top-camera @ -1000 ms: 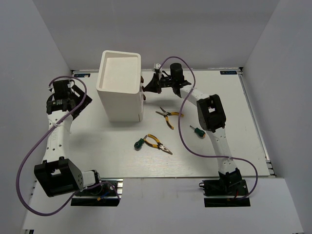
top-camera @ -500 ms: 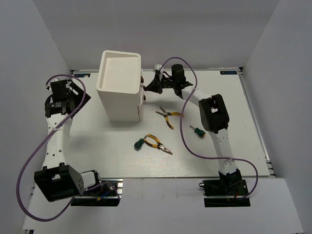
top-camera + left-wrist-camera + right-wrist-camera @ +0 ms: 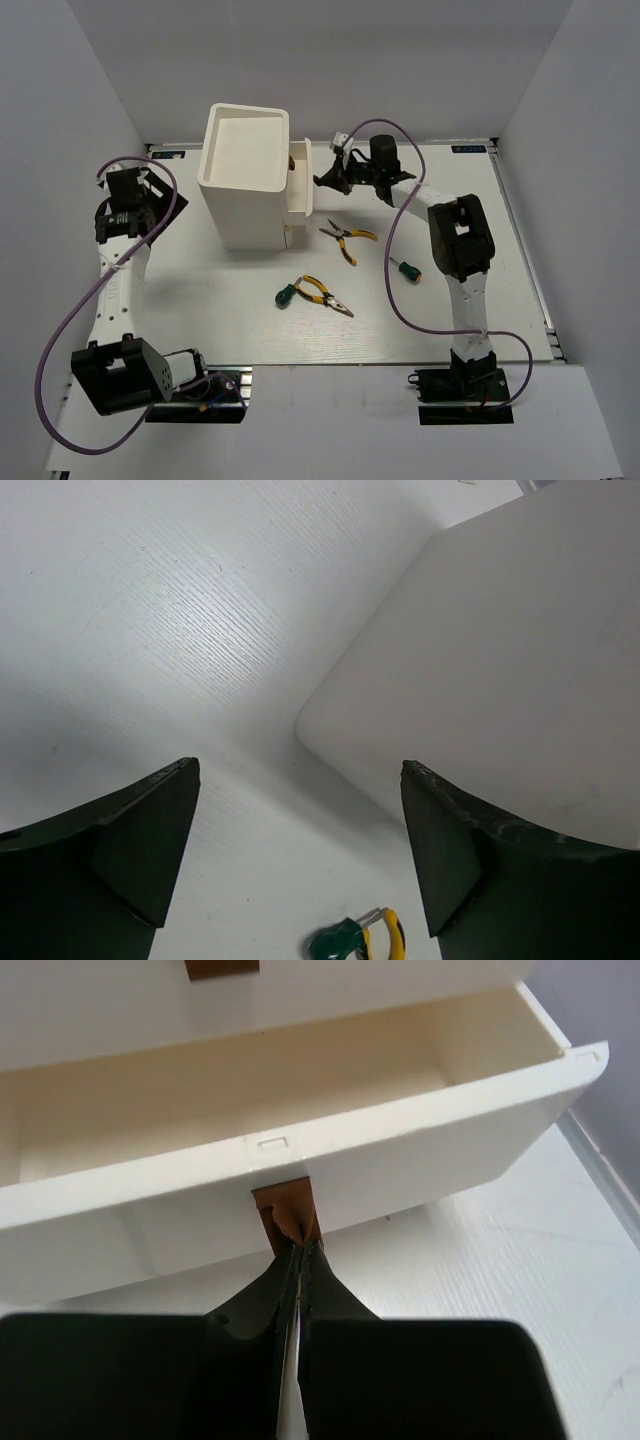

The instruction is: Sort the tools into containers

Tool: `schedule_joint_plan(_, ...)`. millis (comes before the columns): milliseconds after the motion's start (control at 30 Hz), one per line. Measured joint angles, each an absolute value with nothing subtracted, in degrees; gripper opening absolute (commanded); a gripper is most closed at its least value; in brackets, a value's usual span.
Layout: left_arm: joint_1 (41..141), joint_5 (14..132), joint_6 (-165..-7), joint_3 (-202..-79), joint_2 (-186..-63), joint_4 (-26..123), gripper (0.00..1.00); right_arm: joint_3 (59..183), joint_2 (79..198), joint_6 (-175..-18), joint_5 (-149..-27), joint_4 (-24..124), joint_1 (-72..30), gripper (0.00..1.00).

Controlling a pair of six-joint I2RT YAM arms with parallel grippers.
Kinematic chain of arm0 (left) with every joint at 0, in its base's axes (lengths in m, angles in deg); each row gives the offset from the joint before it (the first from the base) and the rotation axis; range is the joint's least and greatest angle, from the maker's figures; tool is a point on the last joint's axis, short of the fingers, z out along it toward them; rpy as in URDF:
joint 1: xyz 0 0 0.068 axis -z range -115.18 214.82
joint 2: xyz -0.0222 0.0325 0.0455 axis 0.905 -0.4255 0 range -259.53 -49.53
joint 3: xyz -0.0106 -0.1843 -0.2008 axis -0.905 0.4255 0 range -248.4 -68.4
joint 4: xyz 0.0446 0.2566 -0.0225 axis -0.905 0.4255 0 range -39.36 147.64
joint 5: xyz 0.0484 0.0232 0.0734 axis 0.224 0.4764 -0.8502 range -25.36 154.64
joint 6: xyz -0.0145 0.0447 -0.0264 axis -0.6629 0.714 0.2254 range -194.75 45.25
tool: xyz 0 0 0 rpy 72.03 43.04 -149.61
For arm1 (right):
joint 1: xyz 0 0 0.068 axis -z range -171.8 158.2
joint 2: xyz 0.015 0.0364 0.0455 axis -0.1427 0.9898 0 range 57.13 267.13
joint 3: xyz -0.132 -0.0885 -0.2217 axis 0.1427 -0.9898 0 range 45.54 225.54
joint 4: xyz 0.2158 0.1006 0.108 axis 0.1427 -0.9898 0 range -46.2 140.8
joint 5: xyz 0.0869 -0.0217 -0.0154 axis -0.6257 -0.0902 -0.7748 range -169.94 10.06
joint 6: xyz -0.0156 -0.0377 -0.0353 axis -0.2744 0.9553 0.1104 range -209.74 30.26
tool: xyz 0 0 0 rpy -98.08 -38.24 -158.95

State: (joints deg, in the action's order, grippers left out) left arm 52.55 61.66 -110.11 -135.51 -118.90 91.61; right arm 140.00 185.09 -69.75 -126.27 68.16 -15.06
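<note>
The tall white box unit (image 3: pixel 245 180) stands at the back left; it also shows in the left wrist view (image 3: pixel 520 660). A drawer (image 3: pixel 298 190) below its top one is pulled out to the right and looks empty in the right wrist view (image 3: pixel 400 1150). My right gripper (image 3: pixel 326 180) (image 3: pixel 300 1245) is shut on that drawer's brown knob (image 3: pixel 285 1208). My left gripper (image 3: pixel 140 205) (image 3: pixel 300 860) is open and empty, left of the unit. Two yellow-handled pliers (image 3: pixel 347 238) (image 3: pixel 326 294) and two green screwdrivers (image 3: pixel 287 294) (image 3: pixel 405 268) lie on the table. The thin screwdrivers are in view.
A second brown knob (image 3: pixel 220 968) sits on the drawer front above the open one. A lower drawer (image 3: pixel 290 236) stands slightly out. White walls enclose the table on the left, back and right. One green screwdriver (image 3: pixel 340 942) shows between my left fingers.
My right gripper has moved right with the knob in it, and the drawer below the top one has slid out of the unit. The left arm has barely shifted.
</note>
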Motion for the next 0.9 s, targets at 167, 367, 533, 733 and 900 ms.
schedule_joint_plan(167, 52.55, 62.34, -110.48, -135.10, -118.85, 90.97, 0.92, 135.12, 181.49, -69.34, -125.20, 68.38, -13.16, 0.00)
schedule_joint_plan(367, 52.55, 62.64, -110.68, -134.44, -118.31, 90.40, 0.92, 132.74, 179.48, -69.14, -124.96, 68.08, -12.00, 0.22)
schedule_joint_plan(533, 52.55, 63.67, -110.39, -134.27, -118.28, 89.70, 0.92, 132.72, 179.04, -70.06, -126.90, 66.24, -11.35, 0.43)
schedule_joint_plan(733, 52.68, 65.40, -108.18, -134.22, -117.54, 89.20, 0.87, 132.00, 175.15, -59.59, -127.80, 52.80, -8.44, 0.53)
schedule_joint_plan(900, 53.07, 67.54, -106.70, -132.10, -114.94, 88.77, 0.83, 131.89, 173.49, -44.03, -128.17, 37.50, -6.67, 0.54)
